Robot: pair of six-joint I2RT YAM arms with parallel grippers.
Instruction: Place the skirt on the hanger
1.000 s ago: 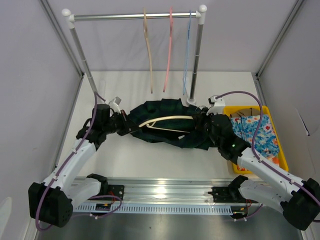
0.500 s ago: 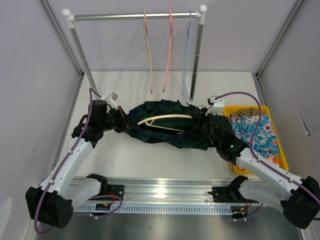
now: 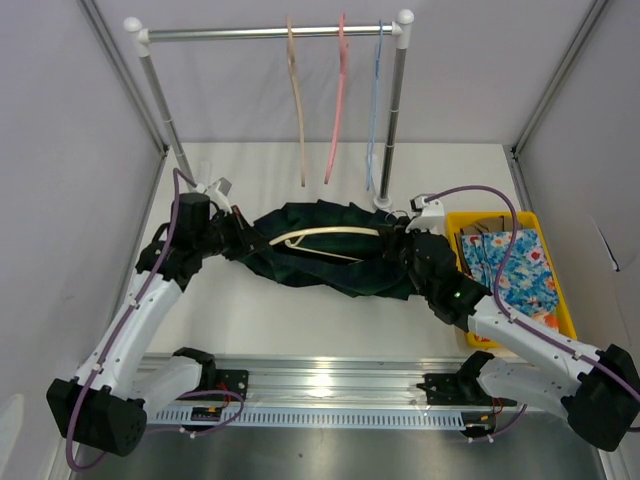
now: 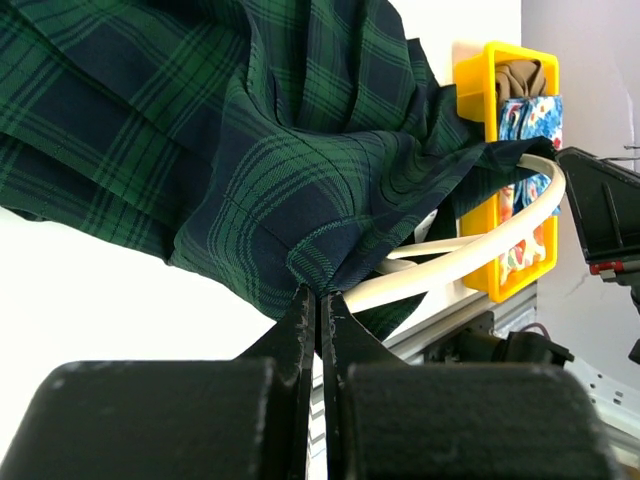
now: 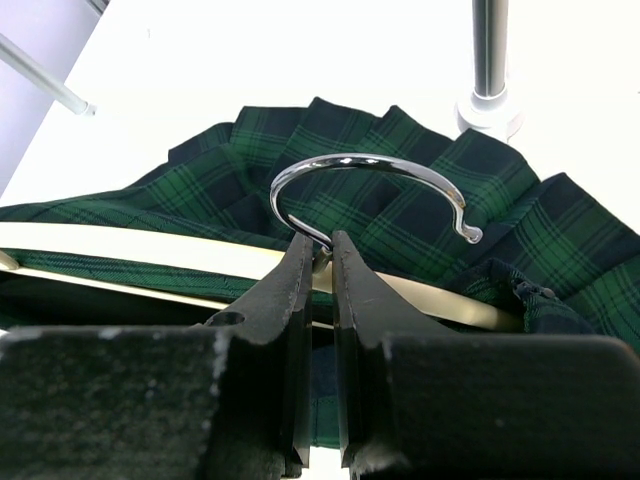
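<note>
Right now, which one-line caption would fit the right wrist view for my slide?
Right gripper shut on the cream hanger at the base of its metal hook, plaid skirt lying behind.

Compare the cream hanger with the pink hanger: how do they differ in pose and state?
The cream hanger lies nearly flat against the skirt; the pink hanger hangs upright from the rail. The right gripper pinches the cream hanger at its hook's base; nothing touches the pink hanger. Both are slim clothes hangers.
</note>
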